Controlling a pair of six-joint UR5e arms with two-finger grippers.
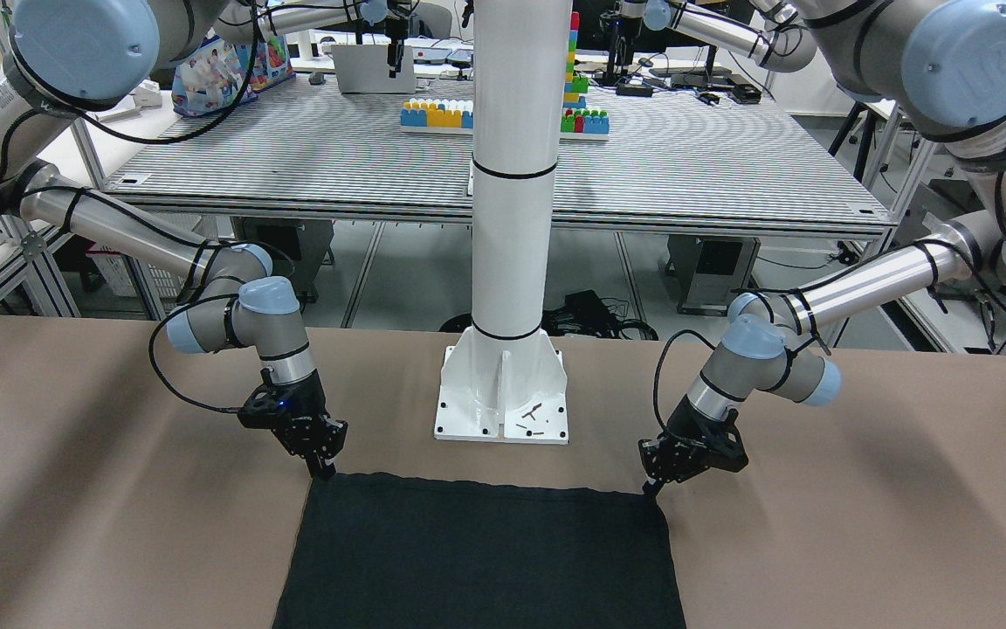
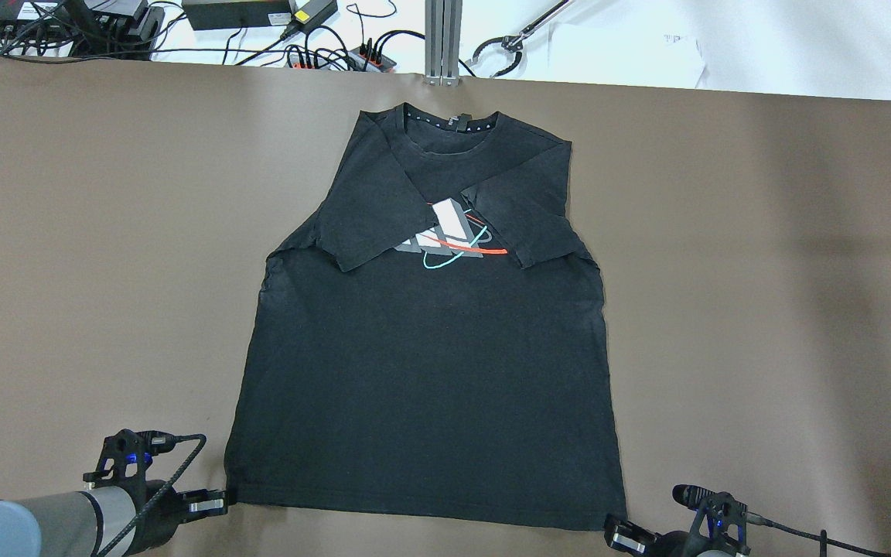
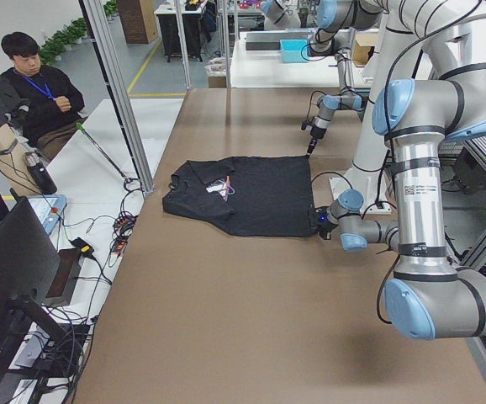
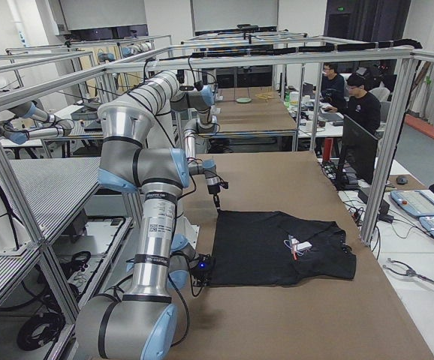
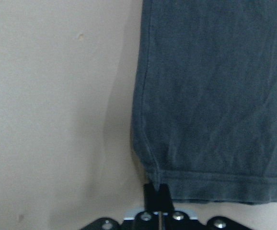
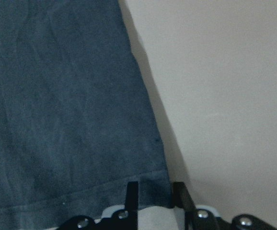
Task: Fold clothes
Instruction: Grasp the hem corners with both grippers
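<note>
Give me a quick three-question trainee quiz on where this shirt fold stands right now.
1. True or false: both sleeves of the T-shirt are folded in over its chest.
2. The right gripper has its jaws: A) apart, astride a hem corner; B) shut in mid-air; C) on the collar.
3. Which edge of the T-shirt does the left gripper pinch?
Key: 1 true; 2 A; 3 the bottom hem, at its corner.

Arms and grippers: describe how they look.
The left arm and right arm are silver tubes with pale blue joint caps and black cables strapped alongside. The left gripper and right gripper are black, two-fingered, each with a small blue light.
</note>
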